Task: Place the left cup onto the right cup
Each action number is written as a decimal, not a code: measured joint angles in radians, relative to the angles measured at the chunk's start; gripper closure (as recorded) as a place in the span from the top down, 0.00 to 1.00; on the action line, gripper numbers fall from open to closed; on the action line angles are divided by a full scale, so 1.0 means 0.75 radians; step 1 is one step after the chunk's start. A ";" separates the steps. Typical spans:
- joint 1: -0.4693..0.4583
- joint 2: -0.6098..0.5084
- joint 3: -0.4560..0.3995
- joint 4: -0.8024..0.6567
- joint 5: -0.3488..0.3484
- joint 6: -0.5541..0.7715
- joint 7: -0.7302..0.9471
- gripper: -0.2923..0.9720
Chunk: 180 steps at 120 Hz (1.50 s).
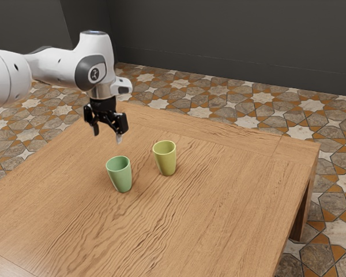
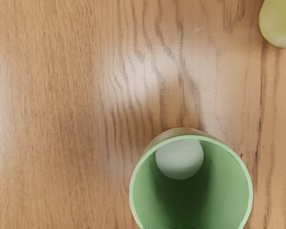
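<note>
A green cup (image 1: 119, 173) stands upright on the wooden table (image 1: 207, 219), toward the exterior view's left. An olive-yellow cup (image 1: 164, 157) stands upright just to its right, a small gap between them. My gripper (image 1: 106, 133) hangs open above the table, up and to the left of the green cup, touching neither cup. In the wrist view I look down into the green cup (image 2: 190, 183), whose pale bottom shows. The olive-yellow cup (image 2: 278, 21) appears at a corner of that view.
The table's far edge (image 1: 219, 130) and right edge (image 1: 311, 173) drop to a patterned tile floor (image 1: 265, 104). A dark wall stands behind. Bare wood stretches in front of the cups.
</note>
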 joint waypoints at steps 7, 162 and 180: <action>0.014 0.005 0.000 -0.040 -0.012 0.018 0.003 0.77; 0.016 0.095 0.004 -0.192 -0.047 0.305 0.001 0.18; 0.015 0.090 0.004 -0.187 -0.046 0.306 -0.004 0.16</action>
